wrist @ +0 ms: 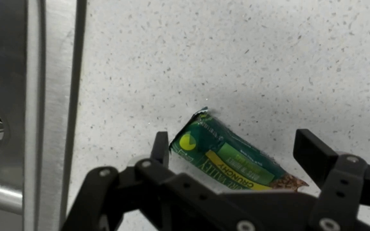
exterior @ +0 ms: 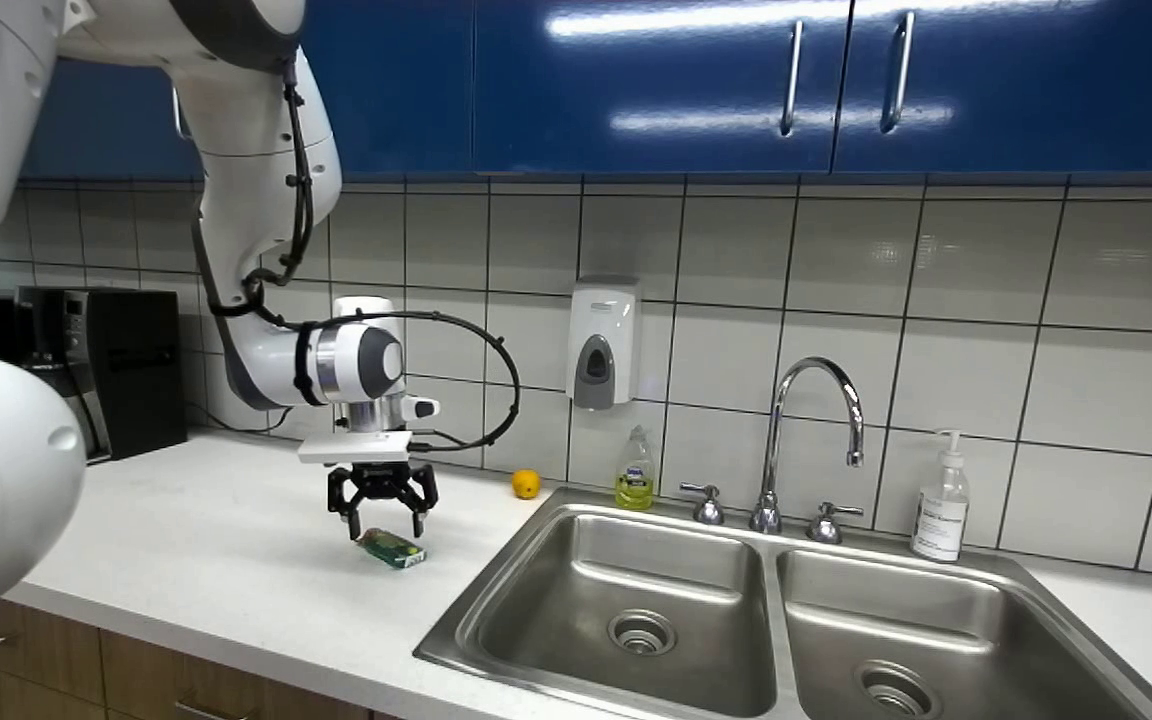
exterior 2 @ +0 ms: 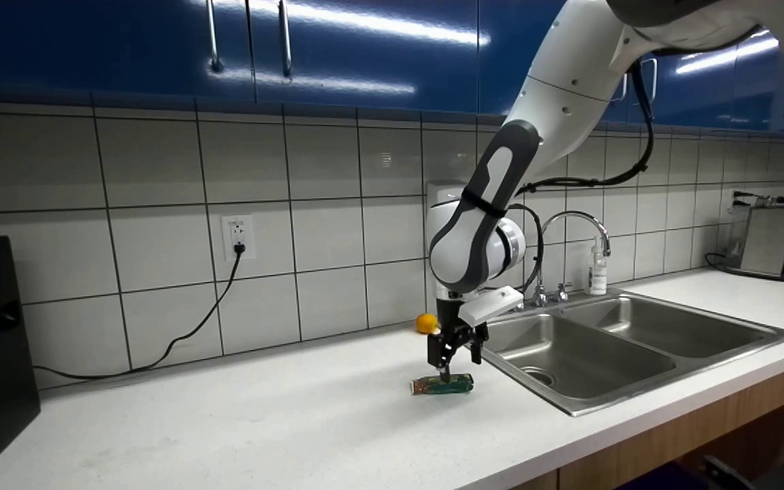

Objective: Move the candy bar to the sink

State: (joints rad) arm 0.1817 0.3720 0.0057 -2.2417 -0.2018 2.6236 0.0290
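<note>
The candy bar [exterior: 393,549] is a small green-wrapped bar lying flat on the white counter, left of the sink in an exterior view; it also shows in an exterior view [exterior 2: 456,385]. In the wrist view the bar [wrist: 230,154] lies slanted between the fingers, its near edge hidden by the gripper body. My gripper [exterior: 386,528] is open and empty just above the bar, also in an exterior view [exterior 2: 461,369] and the wrist view [wrist: 231,141]. The steel double-basin sink [exterior: 774,610] shows in both exterior views [exterior 2: 688,368]. Its rim [wrist: 55,96] is at the wrist view's left.
A small round yellow-orange object [exterior: 526,484] sits by the wall near the sink's back corner. A dish soap bottle [exterior: 635,475], chrome faucet [exterior: 771,470] and pump bottle [exterior: 941,510] stand behind the basins. A black machine [exterior: 131,370] stands at the counter's far end.
</note>
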